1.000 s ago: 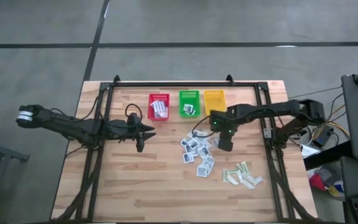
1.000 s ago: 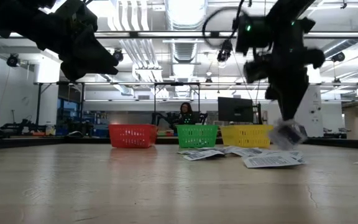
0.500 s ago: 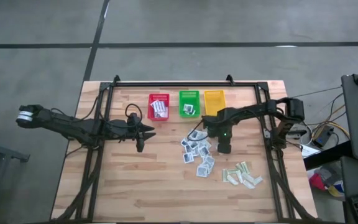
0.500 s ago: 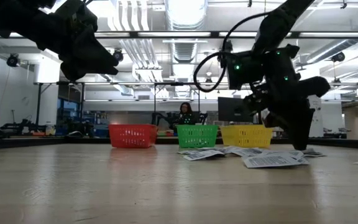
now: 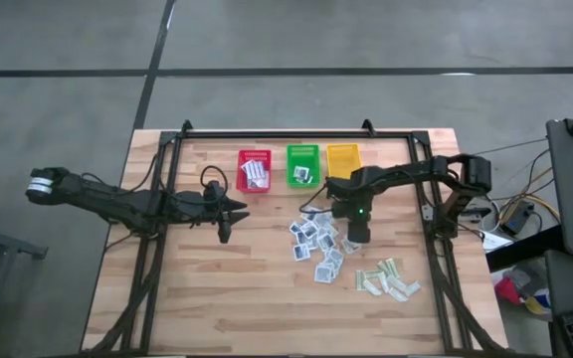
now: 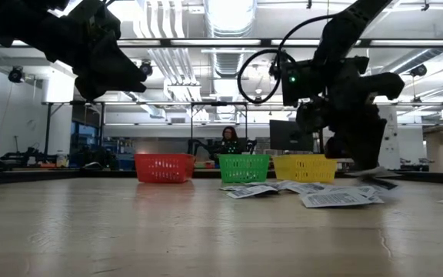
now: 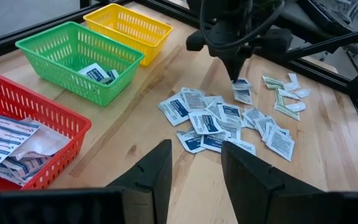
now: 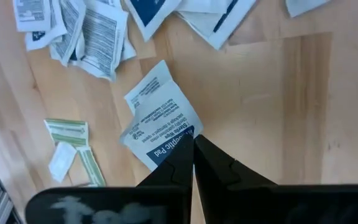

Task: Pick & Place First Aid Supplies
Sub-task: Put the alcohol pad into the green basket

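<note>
White-and-blue packet (image 8: 159, 127) pinched in the right gripper (image 5: 354, 237), just above the desk (image 5: 237, 298).
Its jaws are closed on one corner, beside the scattered first aid supplies (image 5: 316, 244). The left gripper (image 5: 229, 213) hovers with jaws apart, empty. Red basket (image 5: 254, 170) and green basket (image 5: 302, 164) hold packets; the yellow basket (image 5: 343, 160) looks empty. The right gripper has dropped lower than a second ago.

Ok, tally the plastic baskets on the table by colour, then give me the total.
Red basket: 1
Green basket: 1
Yellow basket: 1
Total: 3
</note>
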Action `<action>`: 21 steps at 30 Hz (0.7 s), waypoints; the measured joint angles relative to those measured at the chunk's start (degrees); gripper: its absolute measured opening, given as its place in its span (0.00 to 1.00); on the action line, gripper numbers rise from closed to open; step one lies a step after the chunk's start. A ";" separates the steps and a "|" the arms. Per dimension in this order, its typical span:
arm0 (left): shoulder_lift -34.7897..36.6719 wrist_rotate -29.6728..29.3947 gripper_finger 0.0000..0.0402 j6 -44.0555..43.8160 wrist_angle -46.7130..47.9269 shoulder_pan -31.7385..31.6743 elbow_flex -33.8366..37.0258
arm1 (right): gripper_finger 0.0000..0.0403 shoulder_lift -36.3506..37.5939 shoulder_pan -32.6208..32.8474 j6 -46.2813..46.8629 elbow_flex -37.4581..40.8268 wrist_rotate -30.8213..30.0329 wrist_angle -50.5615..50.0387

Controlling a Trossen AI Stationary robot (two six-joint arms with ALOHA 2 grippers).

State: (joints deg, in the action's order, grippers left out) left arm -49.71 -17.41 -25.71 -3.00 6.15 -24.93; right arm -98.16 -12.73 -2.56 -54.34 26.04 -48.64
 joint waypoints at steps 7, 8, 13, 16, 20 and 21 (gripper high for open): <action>0.01 0.00 0.33 0.00 0.02 -0.01 0.00 | 0.02 -0.03 -0.04 2.22 0.23 -0.16 0.15; 0.02 0.00 0.33 0.00 0.02 -0.02 0.00 | 0.02 -0.03 -0.04 2.16 0.23 0.83 0.35; 0.01 0.00 0.33 -0.02 0.00 -0.02 -0.01 | 0.02 -0.03 -0.39 -0.85 0.25 14.75 3.95; 0.01 -0.01 0.33 -0.02 0.01 -0.01 0.00 | 0.02 -0.03 -0.40 1.02 0.25 16.28 7.76; 0.02 -0.02 0.33 -0.02 0.02 -0.02 0.00 | 0.02 -0.03 -0.46 3.83 0.25 16.75 11.71; 0.00 -0.02 0.33 -0.03 0.01 0.00 0.00 | 0.02 -0.03 -0.46 3.95 0.25 17.40 12.55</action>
State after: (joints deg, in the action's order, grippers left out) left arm -49.71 -17.43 -25.75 -2.99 6.15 -24.93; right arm -98.19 -13.19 1.39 -54.08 43.44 -36.09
